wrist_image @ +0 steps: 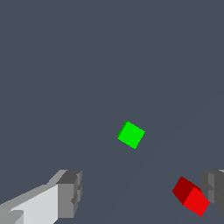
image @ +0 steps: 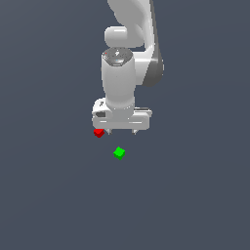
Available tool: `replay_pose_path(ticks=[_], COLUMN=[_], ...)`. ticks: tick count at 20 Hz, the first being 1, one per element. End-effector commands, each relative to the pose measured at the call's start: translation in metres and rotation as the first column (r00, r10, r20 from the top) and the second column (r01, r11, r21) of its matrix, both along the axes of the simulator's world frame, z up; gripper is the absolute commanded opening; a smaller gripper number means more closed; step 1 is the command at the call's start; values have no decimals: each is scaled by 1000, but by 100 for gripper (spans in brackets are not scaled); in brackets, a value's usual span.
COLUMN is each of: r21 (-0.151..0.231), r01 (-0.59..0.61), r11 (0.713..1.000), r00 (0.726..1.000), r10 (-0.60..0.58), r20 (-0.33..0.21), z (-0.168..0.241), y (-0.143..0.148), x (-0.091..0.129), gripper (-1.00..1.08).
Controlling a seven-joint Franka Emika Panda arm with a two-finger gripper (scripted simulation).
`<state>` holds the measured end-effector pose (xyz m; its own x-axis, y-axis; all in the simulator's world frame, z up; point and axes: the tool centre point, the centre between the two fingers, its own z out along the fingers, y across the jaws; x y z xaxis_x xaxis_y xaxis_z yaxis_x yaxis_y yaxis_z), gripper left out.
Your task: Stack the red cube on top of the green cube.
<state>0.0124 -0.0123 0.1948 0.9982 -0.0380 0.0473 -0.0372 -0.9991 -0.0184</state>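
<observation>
Jaws of your gripper point(wrist_image: 142, 192) stand apart, red cube point(wrist_image: 191, 196) just beside one finger point(wrist_image: 215, 186), apparently off-centre, so no grasp yet; green cube point(wrist_image: 131, 134) sits apart on the floor point(wrist_image: 65, 65).

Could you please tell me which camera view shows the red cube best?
The wrist view: there the red cube is large, showing two faces, close beside one finger of the open gripper. In the exterior view the cube is only a tiny speck at the gripper's lower edge, partly hidden.
</observation>
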Motion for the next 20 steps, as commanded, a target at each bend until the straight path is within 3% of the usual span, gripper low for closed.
replay_pose_path(ticks=[1,7,13,20], r21=[0,0,-3,-10], r01=[0,39,153,353], r11=[1000,999,988,935], r00=[1000,999,988,935], r10=[0,-39,-153,-353], r20=[0,-4,-14,-32], z=[0,-9,-35,-81], y=[0,-12,-45,-98], x=[0,-6,-25,-71], gripper=[100,100,100,100])
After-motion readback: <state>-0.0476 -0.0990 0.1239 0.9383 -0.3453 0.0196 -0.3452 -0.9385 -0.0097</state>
